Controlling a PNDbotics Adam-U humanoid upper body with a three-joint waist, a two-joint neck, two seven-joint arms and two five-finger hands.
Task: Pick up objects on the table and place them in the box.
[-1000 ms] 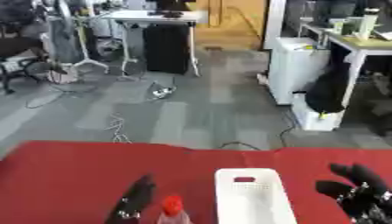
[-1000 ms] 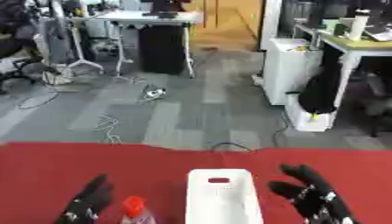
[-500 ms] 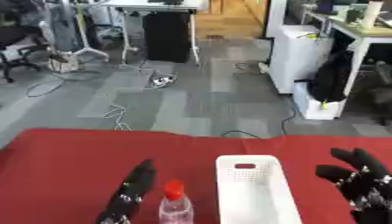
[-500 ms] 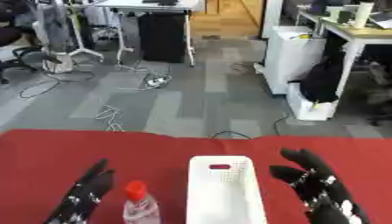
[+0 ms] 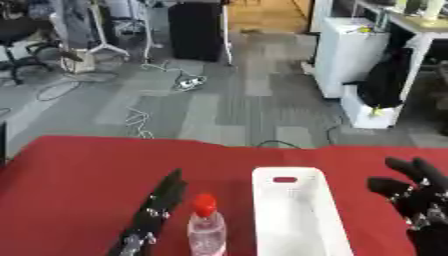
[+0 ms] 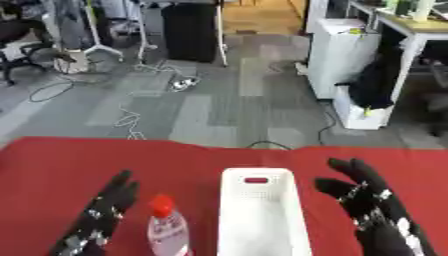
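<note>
Fingers on both our hands were straight and spread, holding nothing. We took the scene from the largest thing down. Our red table (image 5: 79,180) filled the lower part of both views, with office floor beyond its far edge. On it, near the middle, lay the white box (image 6: 258,215), long and narrow, its long axis running away from us, and what we could see of its inside looked bare. Our right hand (image 6: 372,210) hovered just right of the box, palm turned inward. Our left hand (image 5: 156,210) lay edge-on left of centre, fingers pointing away from us. Smallest was the bottle (image 5: 206,227), clear with a red cap, standing upright between our left hand and the box, just beside the left fingers (image 5: 171,185). We judged the left hand the nearer one for the grasp, since the bottle stood immediately to its right, with the box just past it
</note>
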